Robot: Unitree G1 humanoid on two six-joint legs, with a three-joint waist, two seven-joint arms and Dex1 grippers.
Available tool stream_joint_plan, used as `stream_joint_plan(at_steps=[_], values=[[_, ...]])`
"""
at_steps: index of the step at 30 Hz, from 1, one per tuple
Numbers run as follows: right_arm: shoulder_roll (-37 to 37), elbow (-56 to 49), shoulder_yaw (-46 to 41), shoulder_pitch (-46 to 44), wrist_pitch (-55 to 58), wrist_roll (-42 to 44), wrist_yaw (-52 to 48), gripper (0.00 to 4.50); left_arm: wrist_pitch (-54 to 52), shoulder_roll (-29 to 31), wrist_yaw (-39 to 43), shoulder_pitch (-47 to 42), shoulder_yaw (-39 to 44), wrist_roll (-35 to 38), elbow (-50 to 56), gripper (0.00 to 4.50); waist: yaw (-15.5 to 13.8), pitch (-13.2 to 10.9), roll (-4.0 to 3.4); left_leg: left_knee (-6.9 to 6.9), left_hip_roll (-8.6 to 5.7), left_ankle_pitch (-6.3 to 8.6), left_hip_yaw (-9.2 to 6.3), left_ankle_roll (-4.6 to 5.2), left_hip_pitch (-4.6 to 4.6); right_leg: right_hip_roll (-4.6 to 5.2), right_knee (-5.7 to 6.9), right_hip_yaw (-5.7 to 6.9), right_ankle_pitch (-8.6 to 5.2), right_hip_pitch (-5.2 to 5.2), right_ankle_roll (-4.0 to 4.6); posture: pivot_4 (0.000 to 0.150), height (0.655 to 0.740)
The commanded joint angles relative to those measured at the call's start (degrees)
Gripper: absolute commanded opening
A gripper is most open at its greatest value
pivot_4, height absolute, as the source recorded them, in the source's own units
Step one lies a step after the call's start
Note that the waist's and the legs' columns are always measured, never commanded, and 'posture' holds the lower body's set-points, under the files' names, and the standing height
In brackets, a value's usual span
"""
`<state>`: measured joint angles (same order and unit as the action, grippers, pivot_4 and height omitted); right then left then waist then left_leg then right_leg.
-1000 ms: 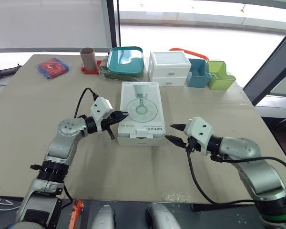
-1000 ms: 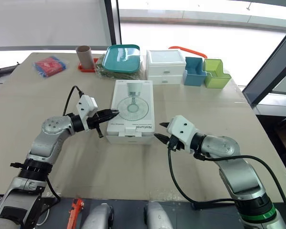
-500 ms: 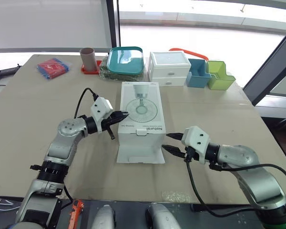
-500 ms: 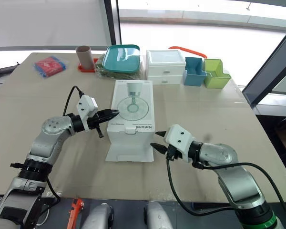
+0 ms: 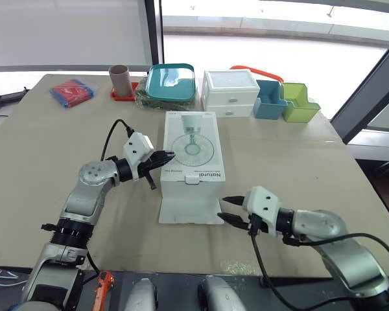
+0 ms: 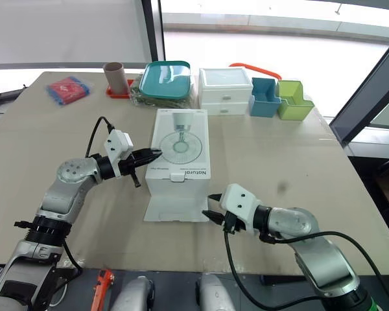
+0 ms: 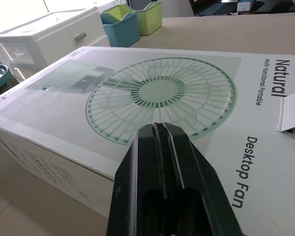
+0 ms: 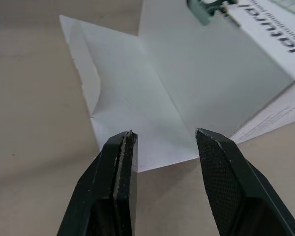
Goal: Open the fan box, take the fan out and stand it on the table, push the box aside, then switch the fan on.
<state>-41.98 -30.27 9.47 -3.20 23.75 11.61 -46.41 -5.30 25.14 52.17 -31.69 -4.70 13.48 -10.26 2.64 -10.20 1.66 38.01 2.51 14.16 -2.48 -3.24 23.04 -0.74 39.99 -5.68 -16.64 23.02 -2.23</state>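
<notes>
The white fan box lies flat in the middle of the table, a fan drawing on its top face. Its near end flap is folded down flat onto the table. My left gripper is shut, its tips resting on the box's left top edge. My right gripper is open, low over the table just right of the flap's near right corner, with nothing between its fingers. A bit of green shows at the box's open end.
Along the far edge stand a red-and-blue packet, a cardboard tube, a teal lidded tray, a white drawer unit, a blue bin and a green bin. Bare tabletop lies on both sides of the box.
The box's near flap has come open and now lies flat on the table. My right gripper moved toward me and left, down to the flap's corner. The left gripper stayed still.
</notes>
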Motion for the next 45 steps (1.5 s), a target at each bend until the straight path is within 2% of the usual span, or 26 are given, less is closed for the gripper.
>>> stream_joint_plan(at_steps=[1, 13, 24, 37, 42, 45], values=[[0.27, -0.43, 0.6, -0.35, -1.72, -1.0, -0.17, 2.16, -0.39, 0.43, 0.21, 0.32, -0.91, -1.52, -1.82, 0.0, 0.01, 0.0, 0.0, 0.01, 0.0, 0.0, 0.0, 0.0, 0.0, 0.0, 0.0, 0.0, 0.0, 0.0, 0.0, 0.15, 0.74], [1.13, 4.05, 2.86, 0.18, -3.79, -4.0, 0.15, 2.16, 0.78, 0.25, 0.0, -0.92, -0.85, -1.83, -3.53, 0.0, 0.0, 0.0, 0.0, 0.03, 0.0, 0.0, -0.01, 0.0, -0.04, -0.01, 0.0, 0.0, 0.0, -0.05, 0.0, 0.15, 0.74], [-0.38, 4.3, -4.66, 1.8, -2.27, 0.91, -1.77, 2.16, 1.59, -0.04, 0.24, -1.31, -1.06, -2.27, -4.2, 0.0, -0.02, 0.0, 0.0, 0.04, -0.01, 0.0, -0.03, 0.0, -0.05, -0.01, 0.0, 0.02, 0.0, -0.08, 0.01, 0.15, 0.74], [3.73, 10.23, -0.1, -4.98, -4.86, -4.23, 0.8, 2.16, 1.99, -0.66, -0.09, -1.12, -1.08, -2.56, -4.26, 0.0, -0.03, 0.01, -0.01, 0.04, -0.01, 0.0, -0.02, -0.01, -0.08, -0.01, 0.0, 0.01, 0.01, -0.1, 0.01, 0.15, 0.74], [4.07, 9.81, 0.38, -4.89, -6.13, -3.67, -0.71, 2.16, 1.85, -0.77, -0.2, -0.95, -0.99, -2.44, -3.91, 0.0, -0.03, 0.01, -0.01, 0.04, -0.01, 0.0, -0.03, 0.0, -0.07, 0.0, 0.0, 0.02, 0.0, -0.11, -0.01, 0.15, 0.74], [4.63, 8.44, -1.05, -5.2, -5.4, -0.52, -1.99, 2.16, 1.99, -0.8, -0.46, -0.96, -0.97, -2.6, -4.03, 0.0, -0.03, 0.01, -0.01, 0.04, -0.01, 0.0, -0.03, 0.0, -0.08, 0.0, 0.0, 0.02, 0.0, -0.11, 0.0, 0.15, 0.74]])
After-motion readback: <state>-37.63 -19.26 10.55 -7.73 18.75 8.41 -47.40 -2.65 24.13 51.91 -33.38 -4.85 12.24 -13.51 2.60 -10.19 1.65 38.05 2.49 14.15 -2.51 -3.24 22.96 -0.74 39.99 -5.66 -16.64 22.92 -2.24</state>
